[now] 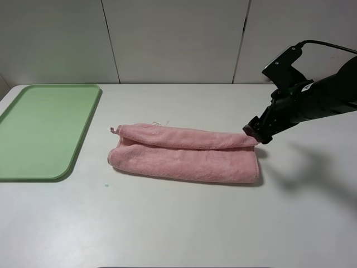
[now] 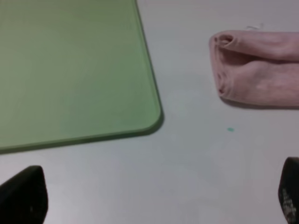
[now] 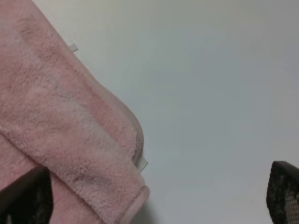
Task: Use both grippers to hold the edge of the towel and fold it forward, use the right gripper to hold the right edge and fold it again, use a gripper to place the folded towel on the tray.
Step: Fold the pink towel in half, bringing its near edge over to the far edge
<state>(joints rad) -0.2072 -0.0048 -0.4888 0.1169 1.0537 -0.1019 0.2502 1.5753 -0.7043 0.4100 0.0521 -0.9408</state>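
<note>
One tray [image 1: 44,131] is on the white table [image 1: 178,229], a flat light green one with a low rim, lying at the left. Only part of its green floor is in plain sight. The towel [image 1: 187,153] is not in it. That sits on the table to the right of the tray, well apart from it, about in the middle.

There is one towel, pink and plush, folded over into a long band running left to right, with the upper layer lying along the far side. A small loop [image 1: 113,130] sticks up at its far left corner. A tiny green speck [image 1: 104,185] marks the table just near of the towel's left end.

I count two grippers. The right gripper [image 1: 257,134] comes in from the far right on its black arm and sits at the towel's far right corner. Its jaws are spread wide and hold nothing. One finger [image 3: 25,198] is over the pink cloth and the other over bare table. Whether it touches the cloth I cannot tell. The edge of the towel [image 3: 133,207] shows there as a thin stitched hem.

The left gripper [image 2: 156,198] shows only in its own wrist view. Its fingers are also wide apart, above bare table, gripping nothing.
</note>
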